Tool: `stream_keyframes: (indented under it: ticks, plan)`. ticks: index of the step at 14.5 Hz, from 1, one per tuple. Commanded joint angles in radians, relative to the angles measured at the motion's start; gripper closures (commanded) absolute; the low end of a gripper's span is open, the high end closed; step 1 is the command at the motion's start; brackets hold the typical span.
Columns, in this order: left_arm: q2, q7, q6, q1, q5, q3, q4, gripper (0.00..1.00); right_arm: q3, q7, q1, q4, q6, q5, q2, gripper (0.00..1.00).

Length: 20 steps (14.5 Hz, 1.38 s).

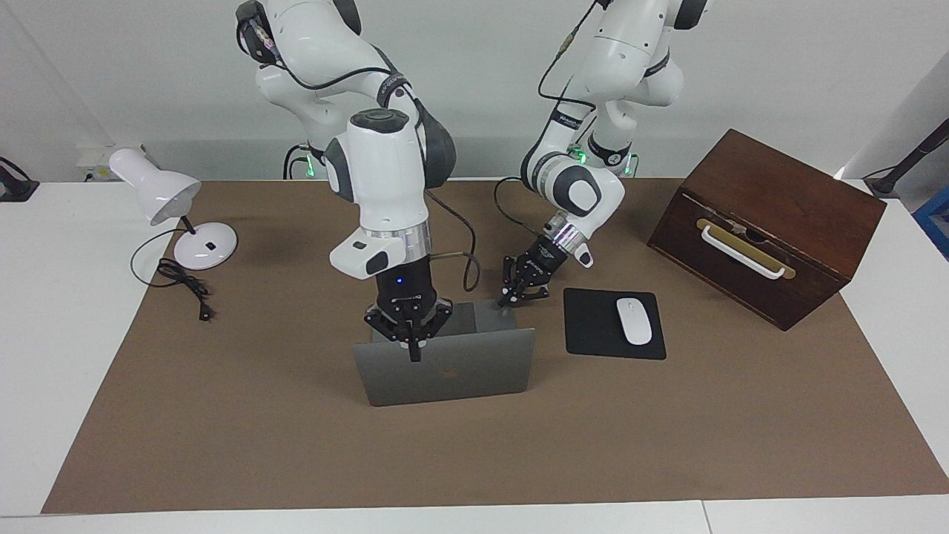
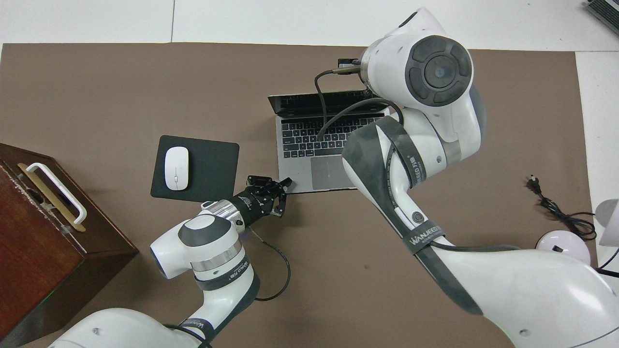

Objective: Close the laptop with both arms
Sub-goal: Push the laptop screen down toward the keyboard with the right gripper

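The silver-grey laptop (image 1: 474, 371) stands open on the brown mat, its lid's outer face with the dark logo turned away from the robots. Its dark keyboard (image 2: 309, 137) shows in the overhead view. My right gripper (image 1: 415, 354) points down at a slant, shut, its tips over the lid's outer face just below the top edge; I cannot tell if they touch. In the overhead view the right arm's wrist hides that gripper. My left gripper (image 1: 506, 301) (image 2: 288, 182) is shut and empty, low at the corner of the laptop's base nearest the robots, on the mouse pad's side.
A black mouse pad (image 1: 593, 326) with a white mouse (image 1: 634, 320) lies beside the laptop toward the left arm's end. A dark wooden box (image 1: 764, 222) with a white handle stands past it. A white desk lamp (image 1: 170, 200) and its cord (image 1: 185, 285) sit toward the right arm's end.
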Motion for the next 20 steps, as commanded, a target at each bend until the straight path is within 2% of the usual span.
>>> stream_keyframes:
  ticks: [1,14,20]
  plan:
    - [0.035,0.027,-0.004,-0.011,-0.045,0.012,0.04,1.0,-0.001,0.03,0.007,0.067,0.004,-0.031,0.042,1.0]
    - [0.058,0.079,-0.006,-0.01,-0.07,0.014,0.039,1.0,0.002,0.076,0.026,0.055,0.032,-0.028,0.067,1.0]
    - [0.06,0.079,-0.006,-0.007,-0.07,0.014,0.039,1.0,0.003,0.107,0.027,0.003,0.032,-0.025,0.062,1.0]
